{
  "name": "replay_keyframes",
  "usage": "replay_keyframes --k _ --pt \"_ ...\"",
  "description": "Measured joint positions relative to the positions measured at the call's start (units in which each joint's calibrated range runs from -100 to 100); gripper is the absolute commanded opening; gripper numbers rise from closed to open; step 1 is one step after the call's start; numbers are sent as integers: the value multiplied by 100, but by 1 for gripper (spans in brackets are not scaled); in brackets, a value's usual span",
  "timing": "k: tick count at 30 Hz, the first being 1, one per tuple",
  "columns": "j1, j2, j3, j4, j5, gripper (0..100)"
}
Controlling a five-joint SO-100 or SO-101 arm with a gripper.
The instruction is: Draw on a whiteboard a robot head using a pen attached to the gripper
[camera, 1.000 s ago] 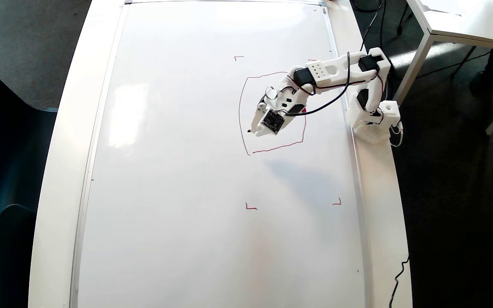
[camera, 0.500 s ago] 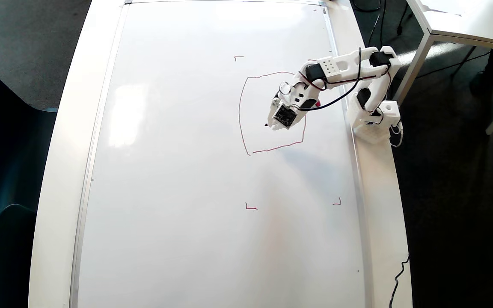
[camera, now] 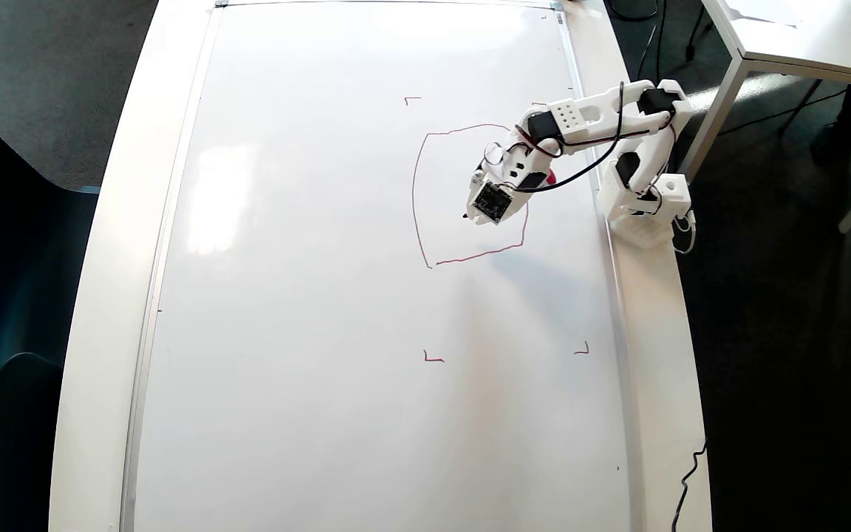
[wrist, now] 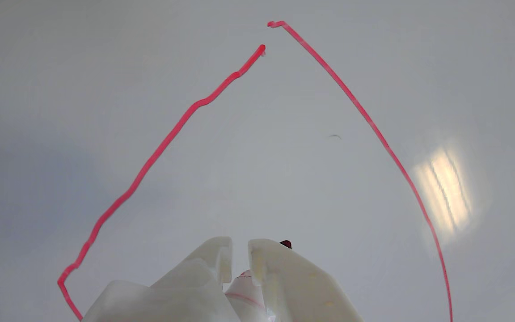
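White shiny board (camera: 322, 295) is filling most of the overhead view, lying flat on a table (camera: 108, 295). Going left to right in that view, the left half of the board is lying bare and far from the jaws. Next comes the head (camera: 417, 199), a red rounded outline. Its left side is curving a little way left of the jaws, its top line is running above them, and its bottom line is passing just below them. Only the outline is showing.

The gripper (camera: 476, 216) is sitting inside that outline, pointing down and to the left. Its jaws are pinching the pen (camera: 465, 216), and the pen's dark tip is poking out just past the jaw tips, over the board. The arm (camera: 580, 122) is reaching back to its base (camera: 643, 203) on the table's right edge. Small red corner marks (camera: 433, 358) are sitting well below the jaws.

In the wrist view, the red line (wrist: 168, 134) is running up on the left of the jaws. The gripper (wrist: 239, 250) is coming in from the bottom with only a thin gap between its jaws, and the pen (wrist: 244, 295) is sitting in that gap with its tip by the right jaw. More red line is curving down on the right.
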Motion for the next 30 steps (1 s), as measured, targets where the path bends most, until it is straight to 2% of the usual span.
replay_keyframes --k 13,30 --pt "8 457 0 -963 0 1" --pt "-68 1042 -18 -1098 -79 1"
